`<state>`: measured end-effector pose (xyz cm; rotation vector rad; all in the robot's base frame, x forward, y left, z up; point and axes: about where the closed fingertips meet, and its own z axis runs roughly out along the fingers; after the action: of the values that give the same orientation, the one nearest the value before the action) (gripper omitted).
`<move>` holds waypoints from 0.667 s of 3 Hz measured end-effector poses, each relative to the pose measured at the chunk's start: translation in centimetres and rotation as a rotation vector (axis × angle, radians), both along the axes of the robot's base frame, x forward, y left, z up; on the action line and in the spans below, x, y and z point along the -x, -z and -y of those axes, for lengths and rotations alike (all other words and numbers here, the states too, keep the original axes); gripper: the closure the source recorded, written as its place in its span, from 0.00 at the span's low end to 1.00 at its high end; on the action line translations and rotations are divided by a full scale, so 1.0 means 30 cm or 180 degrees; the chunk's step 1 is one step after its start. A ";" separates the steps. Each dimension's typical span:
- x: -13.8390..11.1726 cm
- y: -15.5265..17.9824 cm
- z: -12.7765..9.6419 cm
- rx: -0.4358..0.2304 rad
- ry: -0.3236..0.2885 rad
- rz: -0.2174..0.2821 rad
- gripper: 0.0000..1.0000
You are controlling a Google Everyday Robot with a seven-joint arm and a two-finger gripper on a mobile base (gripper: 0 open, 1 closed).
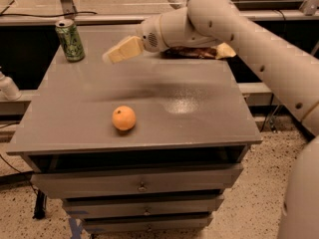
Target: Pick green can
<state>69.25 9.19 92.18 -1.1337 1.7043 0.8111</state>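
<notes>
In the camera view, a grey flat-topped metal cabinet [199, 113] with a stack of drawers [142, 185] in its near face stands on a speckled floor [259, 193]. The slim green drink can with pale patterning and a silver top [69, 40] stands upright at the far left corner of the cabinet top, close to the far edge and to the left edge.

The large white robot arm [249, 39] reaches in from the right and crosses the far half of the top. Its pale tan gripper [110, 57] hangs in the air above the surface, pointing left and slightly down. Whether it is apart or together cannot be told here; it holds nothing.

The green can lies to the left of the gripper and a little farther back, near it but clearly apart, with bare grey top showing between them. The can's lower part sits at about the gripper's height in the frame. A soft dark shadow of the arm falls on the top just nearer than the gripper.

A round orange fruit [123, 118] rests on the near half of the top, left of centre, well apart from the can and nearer than the gripper. Behind the arm, at the far edge, lies a crumpled brown packet [192, 52], partly hidden. A white rounded object [7, 87] shows at the left edge of the frame, off the cabinet.
</notes>
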 end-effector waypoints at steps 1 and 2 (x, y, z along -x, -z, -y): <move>-0.090 0.024 -0.155 -0.0220 -0.0026 0.0089 0.00; -0.143 0.044 -0.312 -0.0314 -0.0055 0.0220 0.00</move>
<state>73.54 18.56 90.86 -1.0982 1.5824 0.8477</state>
